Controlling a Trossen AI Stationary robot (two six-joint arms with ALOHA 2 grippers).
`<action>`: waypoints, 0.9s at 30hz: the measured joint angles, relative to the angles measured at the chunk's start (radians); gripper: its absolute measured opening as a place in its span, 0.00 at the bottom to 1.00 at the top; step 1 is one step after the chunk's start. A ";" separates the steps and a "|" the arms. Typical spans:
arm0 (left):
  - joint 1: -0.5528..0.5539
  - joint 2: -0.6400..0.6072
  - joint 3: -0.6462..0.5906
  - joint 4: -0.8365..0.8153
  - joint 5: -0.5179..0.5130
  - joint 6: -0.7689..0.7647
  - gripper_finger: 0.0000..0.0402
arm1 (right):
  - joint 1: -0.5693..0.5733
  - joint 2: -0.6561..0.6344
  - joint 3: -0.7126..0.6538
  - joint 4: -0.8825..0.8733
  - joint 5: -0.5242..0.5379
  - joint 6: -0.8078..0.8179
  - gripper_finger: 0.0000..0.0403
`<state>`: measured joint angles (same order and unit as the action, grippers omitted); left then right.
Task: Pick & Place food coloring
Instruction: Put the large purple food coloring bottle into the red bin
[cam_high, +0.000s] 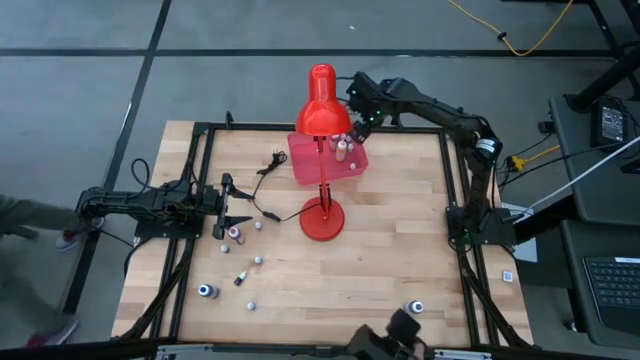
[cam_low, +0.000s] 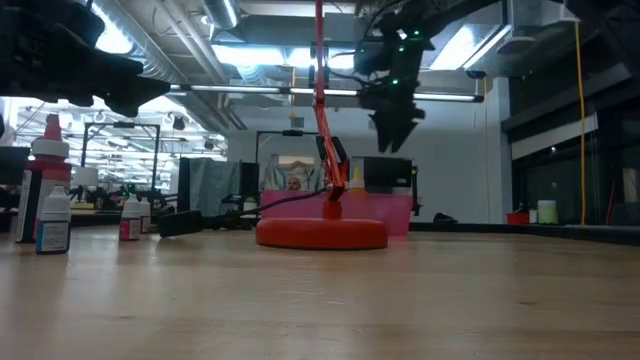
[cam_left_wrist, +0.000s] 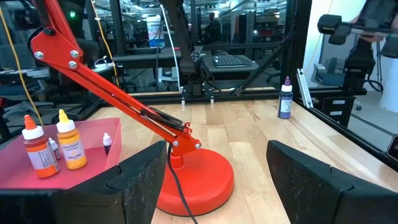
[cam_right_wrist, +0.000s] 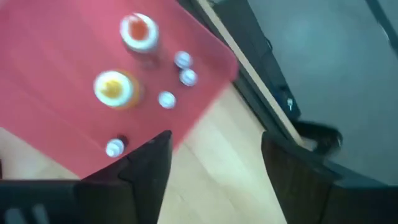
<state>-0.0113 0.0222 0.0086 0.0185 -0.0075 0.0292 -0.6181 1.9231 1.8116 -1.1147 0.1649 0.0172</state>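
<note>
Several small food coloring bottles (cam_high: 342, 145) stand upright in the pink tray (cam_high: 310, 165) behind the red lamp; the right wrist view shows their caps (cam_right_wrist: 166, 99) from above. More small bottles (cam_high: 240, 277) stand or lie scattered on the table's near left part. My right gripper (cam_high: 362, 125) hangs open above the tray's far right corner, pointing steeply down, with nothing between its fingers (cam_right_wrist: 149, 168). My left gripper (cam_high: 235, 208) rests open and level at the table's left, facing the lamp base (cam_left_wrist: 199, 180).
The red desk lamp (cam_high: 322, 215) stands mid-table, its arm slanting up and its shade (cam_high: 320, 105) over the tray's far side. A black cord (cam_high: 270, 165) lies left of the tray. One purple bottle (cam_left_wrist: 285, 99) stands near the table's near right part.
</note>
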 joint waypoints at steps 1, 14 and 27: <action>0.000 0.000 0.000 0.000 0.000 0.000 0.68 | -0.003 -0.015 -0.012 -0.008 0.002 0.019 0.64; 0.000 0.000 0.000 0.000 0.000 0.000 0.68 | 0.141 -0.428 -0.463 -0.019 -0.041 0.269 0.66; 0.000 0.000 0.000 0.000 0.000 0.000 0.68 | 0.643 -0.634 -0.662 -0.203 -0.203 0.333 0.66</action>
<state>-0.0116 0.0219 0.0082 0.0185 -0.0077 0.0292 0.0252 1.2891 1.1499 -1.3172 -0.0385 0.3504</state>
